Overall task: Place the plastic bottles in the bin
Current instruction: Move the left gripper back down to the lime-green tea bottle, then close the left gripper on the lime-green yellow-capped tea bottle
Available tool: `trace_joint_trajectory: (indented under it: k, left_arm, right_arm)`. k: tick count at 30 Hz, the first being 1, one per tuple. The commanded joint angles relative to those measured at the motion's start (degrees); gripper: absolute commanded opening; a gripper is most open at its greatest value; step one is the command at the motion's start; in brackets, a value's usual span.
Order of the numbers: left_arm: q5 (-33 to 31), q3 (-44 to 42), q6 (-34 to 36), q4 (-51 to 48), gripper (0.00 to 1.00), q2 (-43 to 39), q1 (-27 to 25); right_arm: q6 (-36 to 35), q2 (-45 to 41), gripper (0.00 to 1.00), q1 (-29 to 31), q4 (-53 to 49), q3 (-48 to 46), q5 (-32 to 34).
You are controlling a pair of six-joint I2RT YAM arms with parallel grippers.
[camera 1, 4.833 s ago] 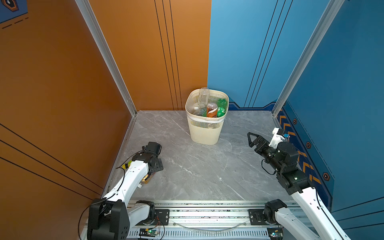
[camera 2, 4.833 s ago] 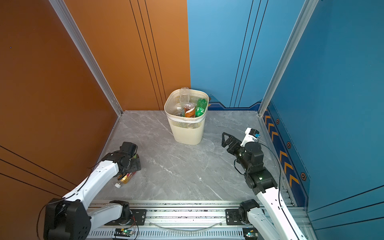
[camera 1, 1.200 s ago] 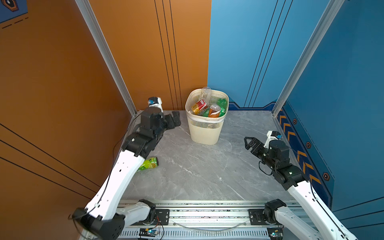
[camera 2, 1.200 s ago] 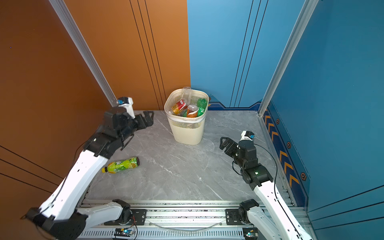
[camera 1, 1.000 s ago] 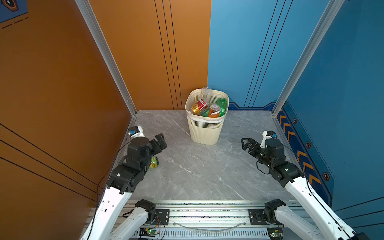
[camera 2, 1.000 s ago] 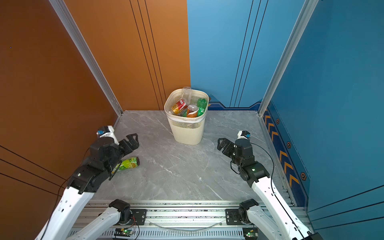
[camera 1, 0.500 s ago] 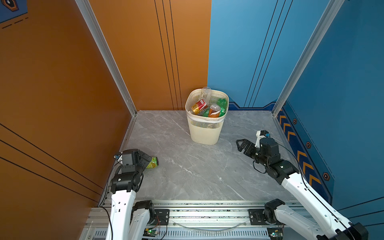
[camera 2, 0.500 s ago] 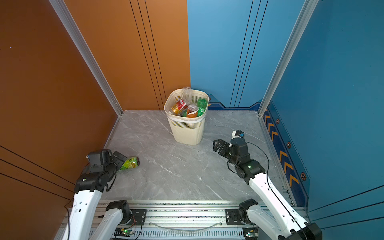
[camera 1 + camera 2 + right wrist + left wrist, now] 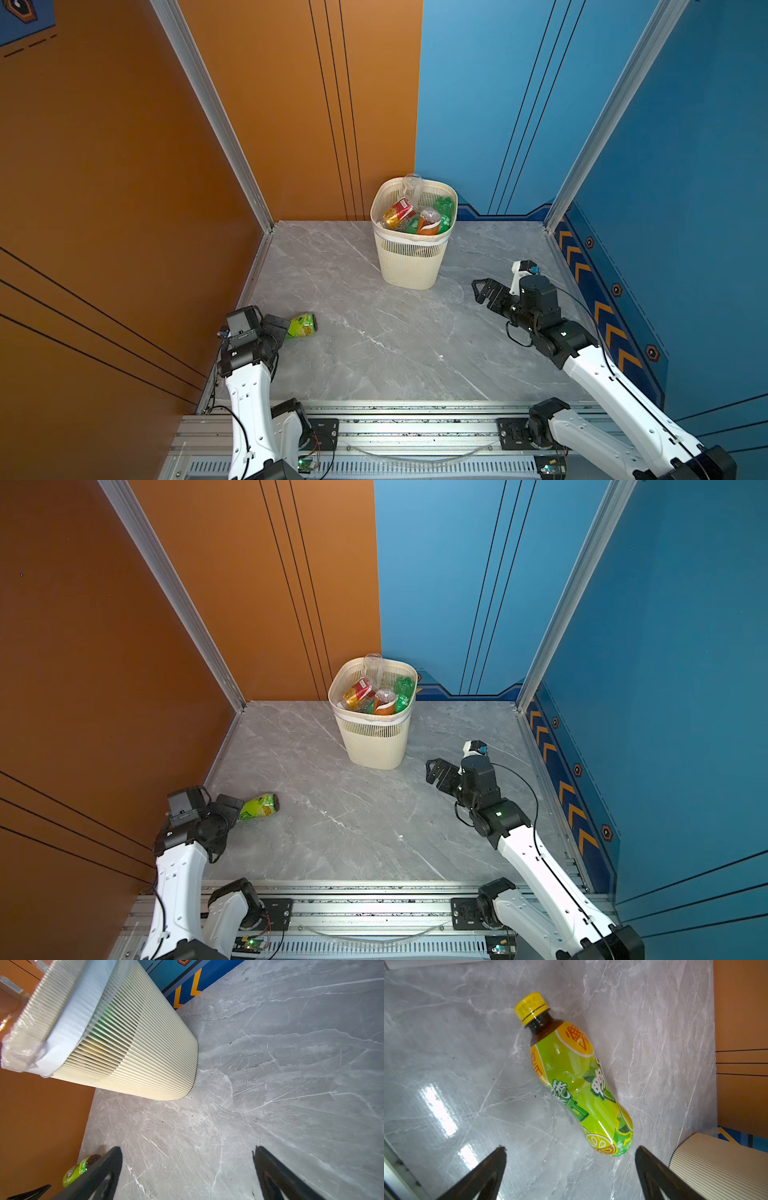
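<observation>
Lying glossy and round, the green-labelled bottle [image 9: 575,1076] is probably light and apt to roll; the left gripper [image 9: 571,1147], jaws spread wide, should clasp its mid-body.

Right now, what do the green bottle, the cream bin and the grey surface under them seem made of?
Green bottle: likely thin plastic under a glossy printed wrap; bright highlights and shallow dimples show.
Cream bin: apparently moulded plastic, matte, finely slatted.
Grey surface: polished marble or a marble-look sheet, white-veined and reflective; which, I cannot tell.
</observation>
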Motion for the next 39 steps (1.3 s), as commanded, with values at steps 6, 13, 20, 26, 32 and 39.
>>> trace_joint_trajectory:
  k: [6,13,20,26,32,39]
  left_arm:
    - [3.37,-0.72,-1.04,9.64,0.98,6.18,0.81]
    - [4.28,-0.61,-1.78,13.24,0.98,14.56,0.88]
    - [3.16,0.02,-1.64,17.15,0.98,19.48,0.53]
    - [3.26,0.91,-1.60,19.23,0.98,24.74,-0.44]
    - [4.14,0.65,-2.23,22.59,0.98,29.27,-2.26]
    - [5.06,0.75,-2.07,25.38,0.90,31.65,-5.23]
  right_arm:
    - [-1.35,-0.63,1.00,0.36,0.44,0.48,-0.15]
    - [-1.42,-0.54,1.00,0.28,1.04,-0.15,0.31]
    - [-1.94,0.42,1.00,0.18,1.26,-0.29,0.24]
    - [-1.95,1.03,1.00,0.10,2.13,-0.40,0.23]
    - [-1.94,1.48,1.00,-0.08,2.08,-0.08,0.06]
    - [-1.78,1.16,1.00,-0.08,1.46,0.13,0.49]
